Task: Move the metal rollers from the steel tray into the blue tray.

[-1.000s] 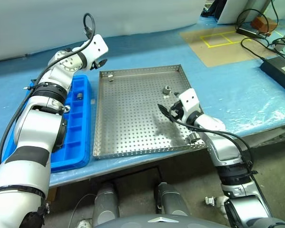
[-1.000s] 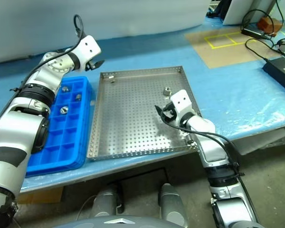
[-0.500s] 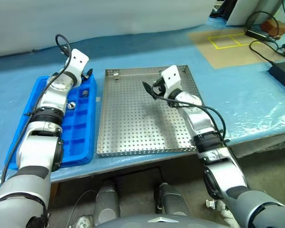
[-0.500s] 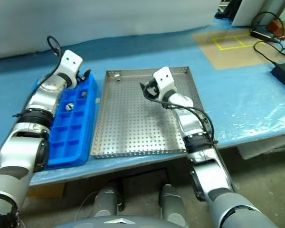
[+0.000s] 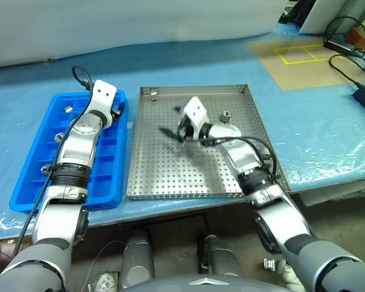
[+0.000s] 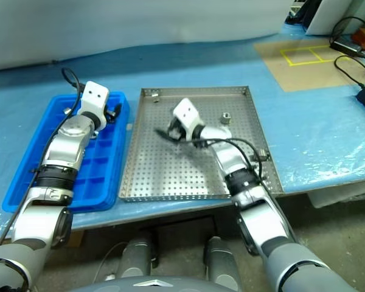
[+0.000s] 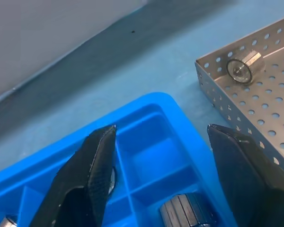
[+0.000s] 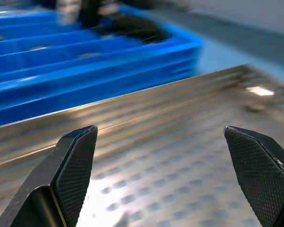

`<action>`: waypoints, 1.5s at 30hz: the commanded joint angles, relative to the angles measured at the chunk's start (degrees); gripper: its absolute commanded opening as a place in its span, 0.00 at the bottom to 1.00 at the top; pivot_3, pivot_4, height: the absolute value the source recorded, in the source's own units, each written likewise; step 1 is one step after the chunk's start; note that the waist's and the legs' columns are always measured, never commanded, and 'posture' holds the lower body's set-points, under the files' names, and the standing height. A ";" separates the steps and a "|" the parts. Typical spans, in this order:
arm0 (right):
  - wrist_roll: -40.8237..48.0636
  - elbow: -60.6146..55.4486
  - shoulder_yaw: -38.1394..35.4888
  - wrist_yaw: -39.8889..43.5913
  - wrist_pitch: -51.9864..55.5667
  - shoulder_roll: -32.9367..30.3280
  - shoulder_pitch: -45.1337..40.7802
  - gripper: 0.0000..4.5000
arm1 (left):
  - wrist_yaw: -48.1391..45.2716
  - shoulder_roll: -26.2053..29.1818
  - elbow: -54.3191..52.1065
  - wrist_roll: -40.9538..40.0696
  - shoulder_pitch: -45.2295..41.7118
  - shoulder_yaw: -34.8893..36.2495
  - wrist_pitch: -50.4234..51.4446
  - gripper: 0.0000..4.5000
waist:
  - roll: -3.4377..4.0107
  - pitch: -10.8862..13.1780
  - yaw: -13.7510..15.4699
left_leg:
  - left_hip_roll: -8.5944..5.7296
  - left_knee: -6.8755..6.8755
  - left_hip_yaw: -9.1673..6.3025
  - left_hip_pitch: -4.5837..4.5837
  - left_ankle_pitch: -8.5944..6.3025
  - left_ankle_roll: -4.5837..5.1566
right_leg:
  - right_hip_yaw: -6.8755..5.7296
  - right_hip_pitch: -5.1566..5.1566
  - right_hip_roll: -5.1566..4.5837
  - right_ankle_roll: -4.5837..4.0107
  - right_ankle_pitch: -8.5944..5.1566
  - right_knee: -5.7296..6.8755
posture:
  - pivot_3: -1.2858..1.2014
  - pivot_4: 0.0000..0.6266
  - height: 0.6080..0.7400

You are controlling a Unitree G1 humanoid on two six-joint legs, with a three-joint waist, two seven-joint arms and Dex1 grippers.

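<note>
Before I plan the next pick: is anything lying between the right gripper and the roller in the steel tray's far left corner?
Nothing visible. The right gripper, open and empty, hangs over bare perforated floor of the steel tray, and the corner roller lies beyond it with only bare tray floor between.

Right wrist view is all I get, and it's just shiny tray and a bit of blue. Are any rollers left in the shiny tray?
Observer: Yes. One roller lies in the far left corner of the steel tray.
Operator: Only that one?
Observer: No, a second roller sits toward the tray's far right side, behind where the right gripper points.
Operator: What's the other arm doing?
Observer: The left gripper is open and empty above the far end of the blue tray.
</note>
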 commanded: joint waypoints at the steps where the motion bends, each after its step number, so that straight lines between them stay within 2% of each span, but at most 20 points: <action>1: 0.25 -4.32 0.36 5.01 1.06 -3.20 -1.54 0.86 | -0.69 0.50 -2.66 -0.49 -0.71 0.18 -0.31 0.73 | 0.00 0.00 0.00 | 0.00 0.05 -0.07 0.05 0.01 -0.02 | -0.03 0.10 0.00 -0.03 0.00 -0.01 | 0.49 0.24 1.00; 7: -0.90 -1.81 0.41 5.08 -0.09 -2.39 -2.39 0.40 | -3.82 -0.47 -9.35 -3.28 2.80 0.32 0.42 0.73 | 0.00 0.00 -0.25 | 0.05 0.02 -0.21 0.27 0.22 -0.30 | -0.04 0.22 0.05 -0.43 -0.11 0.02 | 0.50 0.24 1.00; 10: -3.32 1.99 0.31 1.70 -2.47 -1.04 -3.36 0.18 | -3.81 -0.17 -10.33 -3.09 4.51 0.31 0.78 0.73 | 0.00 0.00 -0.29 | 0.04 -0.02 -0.21 0.26 0.23 -0.28 | -0.04 0.21 0.06 -0.44 -0.12 -0.01 | 0.50 0.24 1.00; 15: -10.66 20.13 -2.31 -14.93 -8.24 -0.03 -11.08 0.18 | -3.58 0.41 -11.82 -3.14 5.28 0.64 1.90 0.73 | 0.01 0.00 -0.14 | 0.03 -0.03 -0.22 0.12 0.26 -0.30 | -0.08 0.07 0.06 -0.46 -0.13 0.01 | 0.51 0.24 1.00; 20: -9.58 27.13 -8.15 -21.70 -8.17 -3.44 -11.36 0.18 | -3.45 0.50 -14.61 -3.15 6.87 0.49 3.17 0.73 | 0.01 0.00 1.33 | -0.03 -0.13 -0.22 0.09 0.23 -0.26 | -0.11 0.10 0.01 -0.48 -0.14 -0.05 | 0.51 0.24 1.00; 23: -8.47 25.80 -11.33 -23.55 -8.85 -5.72 -8.13 0.30 | -3.10 0.13 -14.38 -3.36 7.48 0.76 3.35 0.73 | 0.01 0.00 1.95 | -0.04 -0.21 -0.22 0.09 0.22 -0.25 | -0.16 0.11 0.02 -0.47 -0.14 -0.06 | 0.51 0.24 1.00; 25: -7.94 25.19 -13.16 -25.33 -8.62 -6.27 -6.88 0.43 | -3.06 -0.48 -13.99 -3.42 7.64 0.34 3.13 0.73 | 0.01 0.00 2.01 | -0.02 -0.25 -0.22 0.09 0.22 -0.25 | -0.17 0.09 0.04 -0.30 -0.04 -0.06 | 0.50 0.24 1.00; 32: -7.70 26.27 -17.91 -32.87 -10.04 -7.02 -8.22 0.96 | -3.71 -2.47 -12.33 -3.16 5.69 -1.42 2.14 0.73 | 0.04 0.00 0.96 | -0.01 -0.23 -0.22 0.16 0.31 -0.40 | -0.10 0.02 0.07 -0.49 -0.15 0.02 | 0.49 0.24 1.00; 33: -7.65 26.12 -17.88 -32.33 -10.10 -7.20 -8.28 0.99 | -3.86 -2.47 -11.97 -3.19 5.36 -1.51 2.02 0.73 | 0.04 0.00 0.88 | -0.01 -0.23 -0.22 0.16 0.32 -0.41 | -0.10 0.02 0.07 -0.49 -0.15 0.03 | 0.49 0.24 1.00; 38: -8.14 25.10 -18.13 -32.14 -10.17 -8.06 -7.69 0.99 | -4.93 -2.36 -10.81 -3.34 4.68 -2.14 1.36 0.73 | 0.04 0.00 0.76 | -0.02 -0.25 -0.22 0.18 0.33 -0.41 | -0.07 0.02 0.09 -0.47 -0.14 0.02 | 0.48 0.24 1.00; 45: -7.25 30.56 -20.25 -35.51 -9.55 -7.74 -6.90 0.99 | -5.14 -3.50 -10.29 -3.10 4.50 -3.40 0.95 0.73 | 0.04 0.00 0.86 | -0.03 -0.27 -0.21 0.16 0.29 -0.35 | -0.09 0.02 0.08 -0.33 -0.05 0.00 | 0.47 0.24 1.00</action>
